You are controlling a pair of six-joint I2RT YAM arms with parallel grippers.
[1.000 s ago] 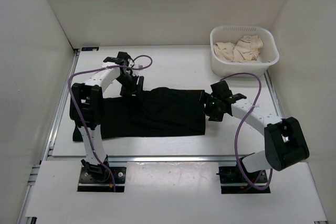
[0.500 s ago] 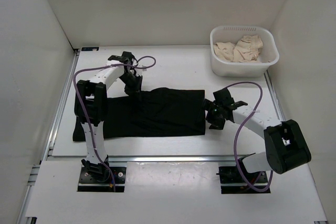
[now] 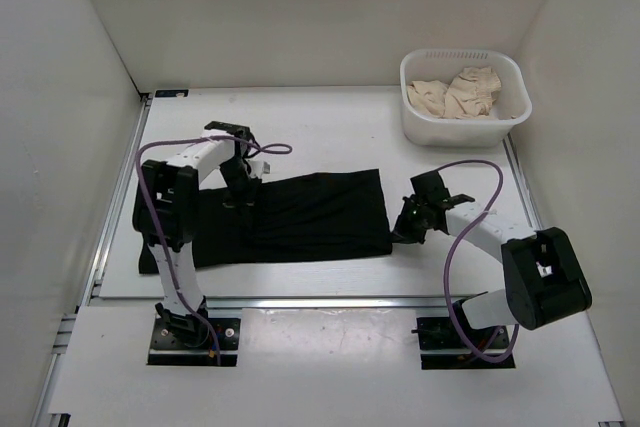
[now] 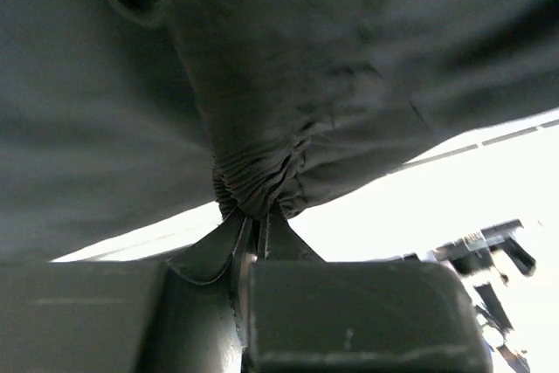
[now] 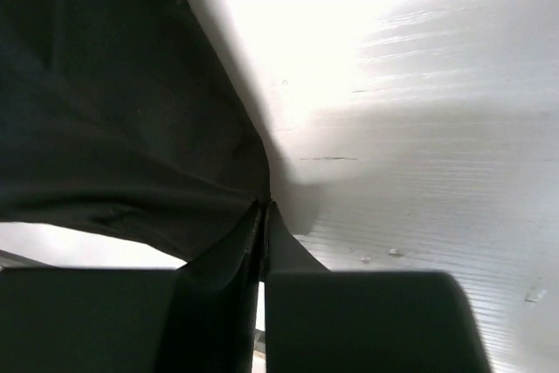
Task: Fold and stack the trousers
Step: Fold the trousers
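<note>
Black trousers (image 3: 310, 219) lie flat across the middle of the table, their length running left to right. My left gripper (image 3: 241, 193) is over the middle of their width, left of centre. In the left wrist view it (image 4: 258, 209) is shut on a bunched pinch of the black cloth (image 4: 349, 58). My right gripper (image 3: 402, 230) sits low at the trousers' right end. In the right wrist view its jaws (image 5: 263, 208) are closed together on the edge of the dark fabric (image 5: 105, 111), with bare white table beside it.
A white basket (image 3: 510, 72) holding beige cloths (image 3: 458, 93) stands at the back right. White walls enclose the table on three sides. Purple cables loop from both arms above the table.
Both grippers have shut on the trousers. The left one moved nearer, away from the far edge; the right one dropped lower at the right end.
</note>
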